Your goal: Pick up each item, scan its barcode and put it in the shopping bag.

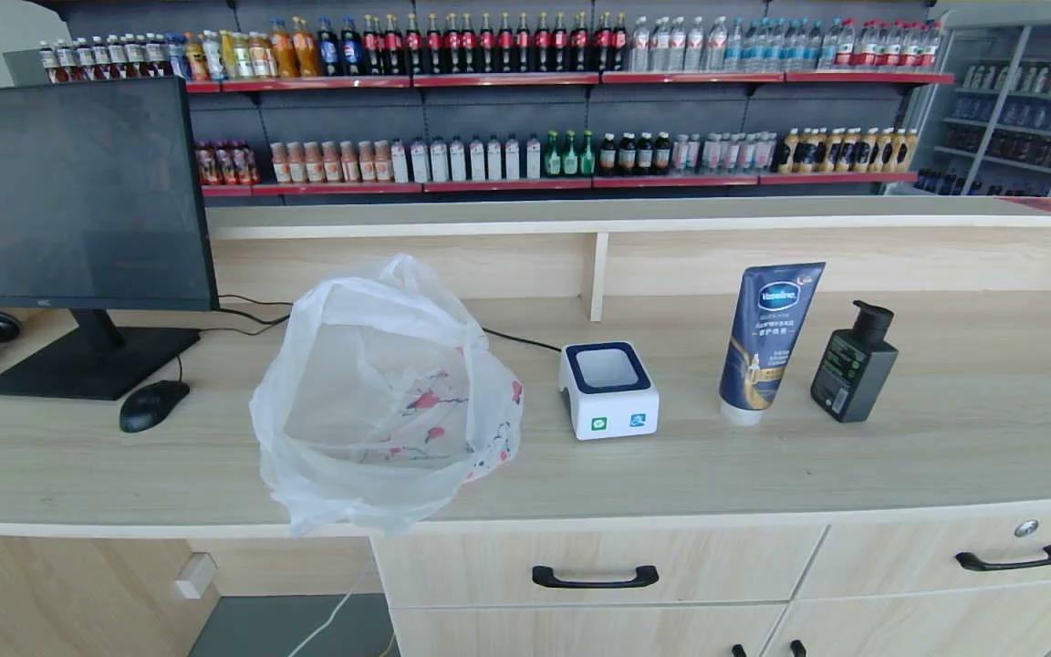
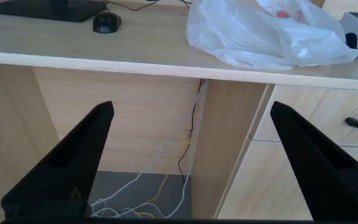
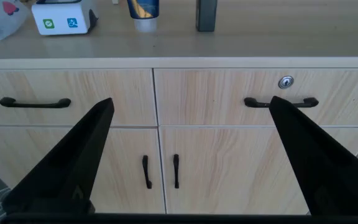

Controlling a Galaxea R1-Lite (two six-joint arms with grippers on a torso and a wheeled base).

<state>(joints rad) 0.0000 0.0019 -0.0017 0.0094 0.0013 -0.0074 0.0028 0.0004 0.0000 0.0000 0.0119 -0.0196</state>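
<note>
- Lotion tube (image 1: 770,342), dark blue, stands upright on its white cap on the wooden counter (image 1: 991,411). It is at about 3 o'clock from the barcode scanner (image 1: 608,391), a little apart from it.
- The black pump bottle (image 1: 854,365) stands upright just beside the tube, at its 3 o'clock, and the two do not touch.
- The barcode scanner is a white box with a dark-framed window facing up, near the middle of the counter.
- The shopping bag (image 1: 384,401), thin white plastic with a red pattern, stands open at 9 o'clock from the scanner and near it. Its lower part reaches the front edge of the counter.
- The left gripper (image 2: 191,162) has its fingers (image 2: 73,162) spread wide and holds nothing. It is higher than the counter top, before the open space where cables (image 2: 185,143) hang.
- The right gripper (image 3: 191,162) also has its fingers (image 3: 309,155) spread wide and is empty. It is higher than the counter top, before the drawers (image 3: 229,90) under the tube and the bottle.
- A black mouse (image 1: 153,404) lies at 9 o'clock from the bag, and a dark monitor (image 1: 74,192) stands at about 11 o'clock from the mouse.
- Shelves of drink bottles (image 1: 507,46) fill the wall at 12 o'clock, behind the counter.
</note>
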